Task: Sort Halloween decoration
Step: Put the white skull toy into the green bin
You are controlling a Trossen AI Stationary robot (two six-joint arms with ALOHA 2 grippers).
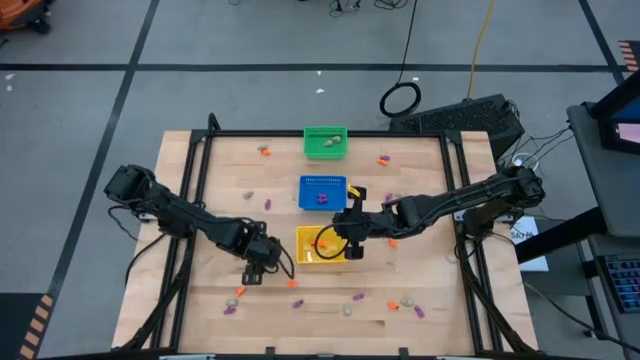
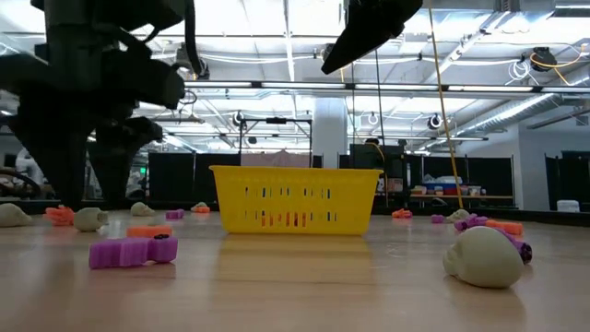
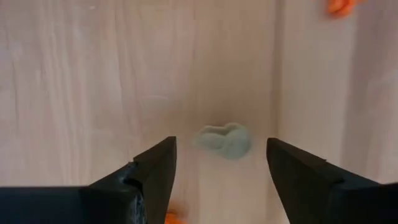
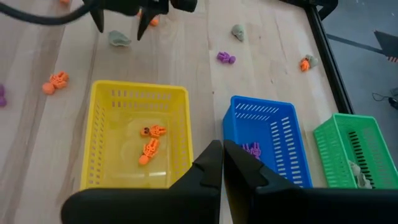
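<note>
I have the left hand (image 3: 221, 180) low over the worktop (image 1: 200, 200), fingers spread wide and gripping nothing. A pale trinket (image 3: 225, 139) lies flat on the wood between the fingertips, touching neither. In the high view this hand (image 1: 258, 268) sits just left of the yellow basket (image 1: 305, 258).

The right hand (image 4: 222, 163) hangs above the yellow basket's far right corner, fingers (image 4: 208, 168) pressed together, empty. Two orange trinkets (image 4: 151, 140) lie in the yellow basket (image 4: 99, 134), a purple one (image 4: 252, 149) in the blue basket (image 4: 239, 134), two pale ones (image 4: 357, 171) in the green basket (image 4: 326, 146). More orange, purple and pale pieces lie scattered across the worktop, most along the near edge.
</note>
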